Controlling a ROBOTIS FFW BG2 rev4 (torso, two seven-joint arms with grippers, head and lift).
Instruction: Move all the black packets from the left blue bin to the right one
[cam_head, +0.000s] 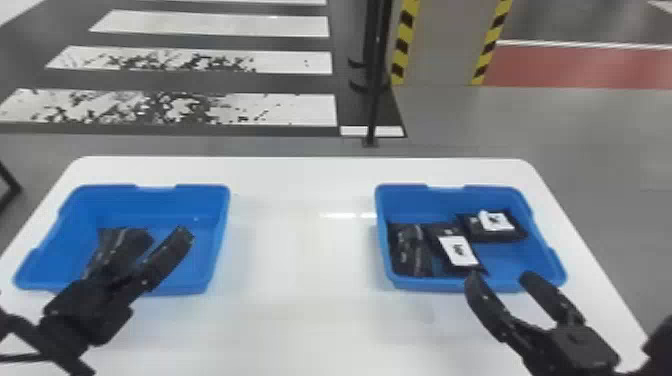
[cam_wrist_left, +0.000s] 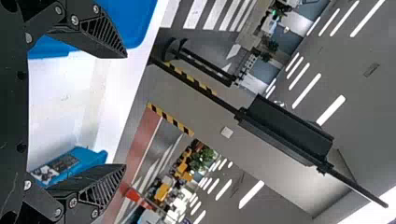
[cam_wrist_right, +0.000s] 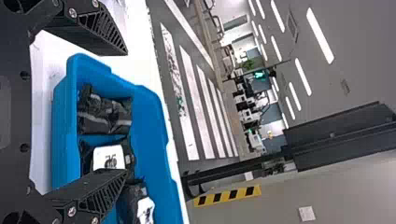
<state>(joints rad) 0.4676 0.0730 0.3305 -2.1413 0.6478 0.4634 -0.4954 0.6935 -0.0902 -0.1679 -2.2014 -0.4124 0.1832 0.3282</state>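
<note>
Left pincer (cam_head: 150, 244), wide, partly hides a black packet (cam_head: 122, 240); right pincer (cam_head: 500, 278) gapes too.

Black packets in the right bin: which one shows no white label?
The leftmost packet in the head view; the middle packet and the rightmost packet are both white-labelled.

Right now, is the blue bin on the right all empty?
No, black packets lie inside the right blue bin, two of them with white labels showing.
</note>
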